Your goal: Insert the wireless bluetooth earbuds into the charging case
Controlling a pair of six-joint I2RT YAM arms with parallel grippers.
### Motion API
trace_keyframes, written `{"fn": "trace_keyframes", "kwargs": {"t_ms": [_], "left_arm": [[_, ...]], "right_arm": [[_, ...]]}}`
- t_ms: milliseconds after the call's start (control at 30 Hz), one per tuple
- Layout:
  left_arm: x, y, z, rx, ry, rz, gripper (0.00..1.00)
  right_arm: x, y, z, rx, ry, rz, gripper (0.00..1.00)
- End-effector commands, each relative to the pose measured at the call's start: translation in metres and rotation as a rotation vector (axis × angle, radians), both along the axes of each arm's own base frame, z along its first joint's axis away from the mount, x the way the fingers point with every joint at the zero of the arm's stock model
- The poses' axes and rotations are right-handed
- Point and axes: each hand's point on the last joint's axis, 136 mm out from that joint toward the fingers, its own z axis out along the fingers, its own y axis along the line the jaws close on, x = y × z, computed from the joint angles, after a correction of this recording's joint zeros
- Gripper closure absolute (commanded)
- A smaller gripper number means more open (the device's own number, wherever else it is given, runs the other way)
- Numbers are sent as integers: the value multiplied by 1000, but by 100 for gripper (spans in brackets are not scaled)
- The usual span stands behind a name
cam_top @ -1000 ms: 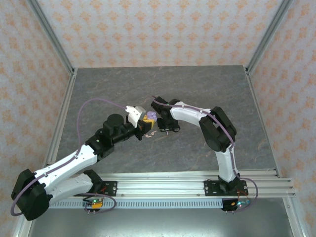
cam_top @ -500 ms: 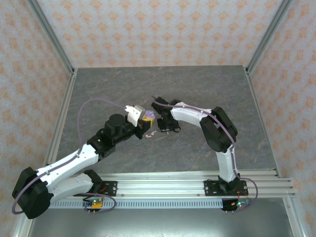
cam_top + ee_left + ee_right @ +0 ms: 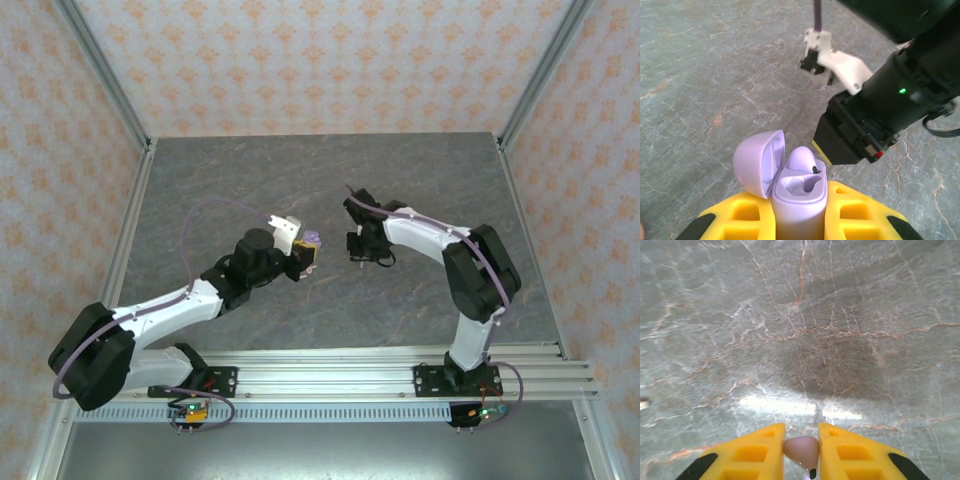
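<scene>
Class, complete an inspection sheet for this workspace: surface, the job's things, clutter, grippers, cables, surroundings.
Surface: grey veined table, no damage seen.
Job's things: lilac charging case with its lid open; what looks like a lilac earbud sits in one slot, the other slot is empty; pale pink earbud is off the table.
Clutter: small pale pink pieces by the left gripper, cannot tell what.
Grippers: left gripper fingers shut on the case; right gripper fingers shut on the pink earbud.
Cables: purple cable loops off the left arm.
Surroundings: patterned walls, metal frame rails.
</scene>
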Motion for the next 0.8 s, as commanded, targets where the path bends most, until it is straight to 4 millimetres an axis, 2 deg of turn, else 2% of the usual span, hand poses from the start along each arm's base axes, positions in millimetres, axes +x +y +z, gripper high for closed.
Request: {"fn": "trace_keyframes", "kwargs": {"t_ms": [0,500,633,767], "left_arm": [[5,-9,17,-77,-55,-10,87],[1,-29,20,-153,-133,-122,88],[0,-36,25,-177,-145,-160,88],[3,-39,27,-170,-145,-167,88]], "right_arm": [[7,9,32,110,-85,-2,79],[-5,36,147,426,-264,70,79],[-11,43,173,510,-305,104,79],[-13,49,191,570,-341,125,78]]}}
